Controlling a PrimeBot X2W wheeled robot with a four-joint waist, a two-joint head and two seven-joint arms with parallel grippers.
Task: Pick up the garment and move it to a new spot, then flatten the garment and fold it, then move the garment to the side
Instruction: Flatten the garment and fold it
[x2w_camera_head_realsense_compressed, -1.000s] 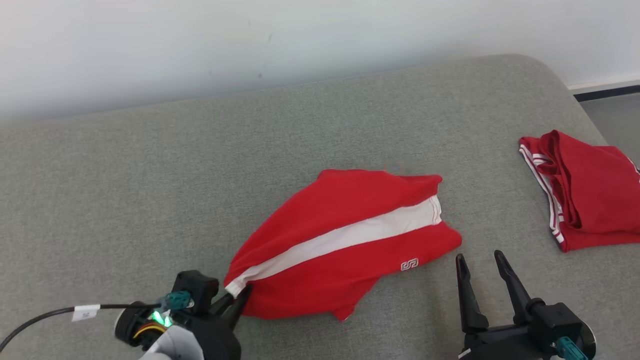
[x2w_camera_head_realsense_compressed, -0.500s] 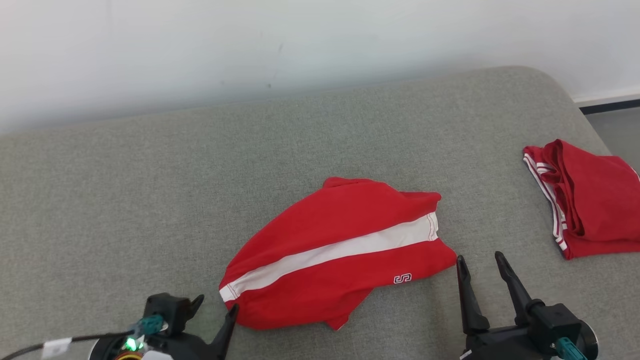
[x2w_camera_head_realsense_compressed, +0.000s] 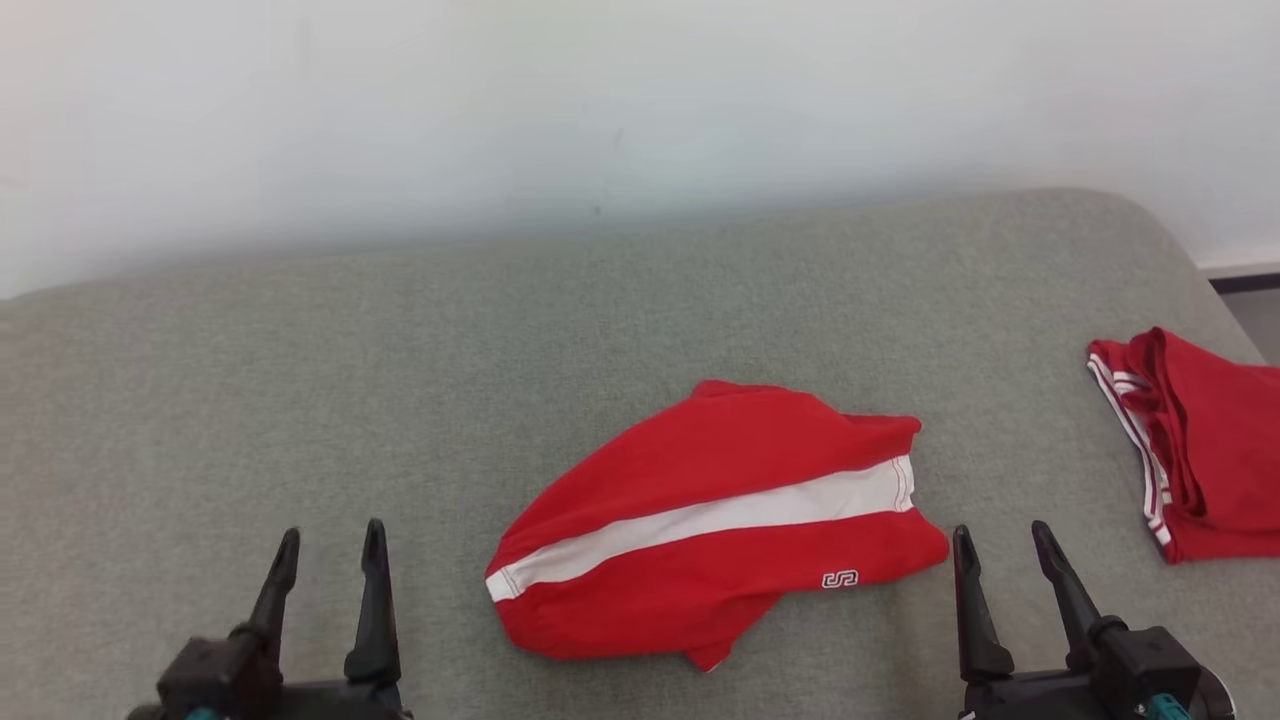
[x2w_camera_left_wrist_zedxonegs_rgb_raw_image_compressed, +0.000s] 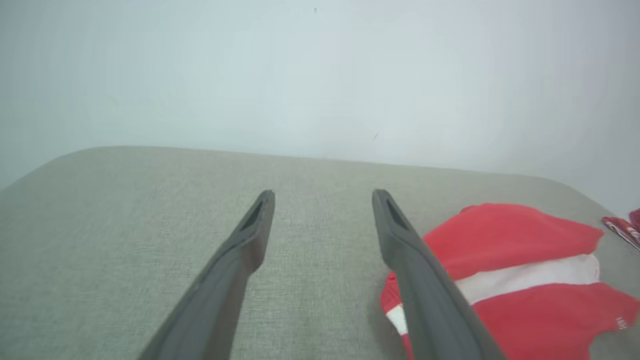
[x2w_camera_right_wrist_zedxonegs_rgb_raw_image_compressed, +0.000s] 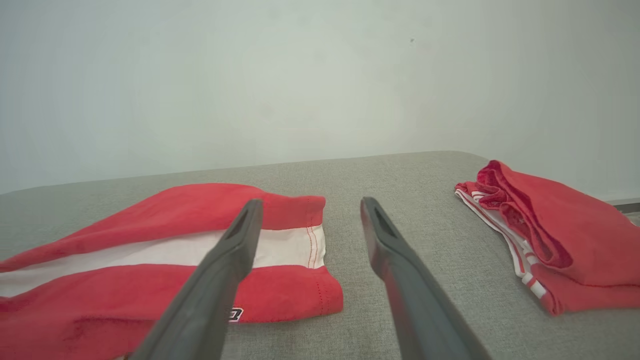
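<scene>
The garment (x2w_camera_head_realsense_compressed: 720, 525) is a red piece with a white stripe and a small logo, lying folded and slightly rumpled on the grey cushion in the middle. It also shows in the left wrist view (x2w_camera_left_wrist_zedxonegs_rgb_raw_image_compressed: 520, 275) and the right wrist view (x2w_camera_right_wrist_zedxonegs_rgb_raw_image_compressed: 165, 270). My left gripper (x2w_camera_head_realsense_compressed: 330, 545) stands open at the lower left, well clear of the garment's left end, nothing between its fingers. My right gripper (x2w_camera_head_realsense_compressed: 1000, 545) is open at the lower right, just off the garment's right corner, holding nothing.
A second red garment (x2w_camera_head_realsense_compressed: 1195, 445) with white trim lies folded at the right edge of the grey cushion (x2w_camera_head_realsense_compressed: 400, 380); it appears in the right wrist view (x2w_camera_right_wrist_zedxonegs_rgb_raw_image_compressed: 545, 235) too. A pale wall (x2w_camera_head_realsense_compressed: 600, 100) runs behind. Bare cushion spreads to the left.
My left gripper let go of the garment's left end, opened and drew back to the left. The garment settled flat. The head camera tilted, shifting the whole picture down.
</scene>
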